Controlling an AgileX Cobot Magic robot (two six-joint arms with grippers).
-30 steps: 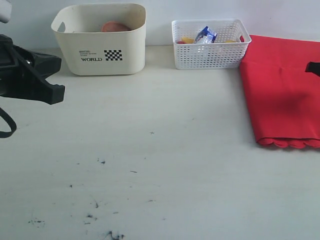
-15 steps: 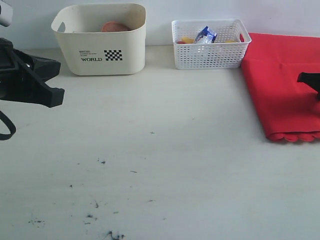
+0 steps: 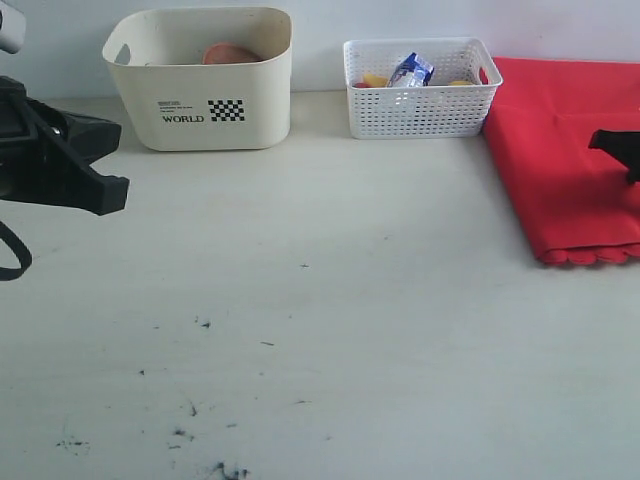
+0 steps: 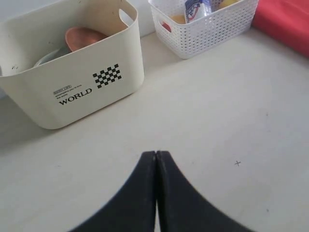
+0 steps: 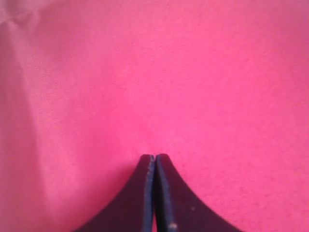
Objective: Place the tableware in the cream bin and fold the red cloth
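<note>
One red cloth (image 3: 550, 180), now farther right

Red cloth (image 3: 565, 170) flat beneath your right gripper (image 5: 154, 156); brown plate (image 3: 230, 53) inside cream bin (image 3: 200, 100), ahead of left gripper (image 4: 156, 152).

This looks like a robotics lab bench rather than a home. A bare pale table (image 3: 400, 330) speckled with dark scuff marks (image 3: 190, 408) stands against a plain white wall (image 3: 320, 20), and a black robot arm (image 3: 60, 165) reaches in from the side. The household goods (a cream bin (image 3: 200, 105), a white lattice basket (image 3: 420, 105), a red cloth (image 3: 560, 190)) sit like staged props.
</note>
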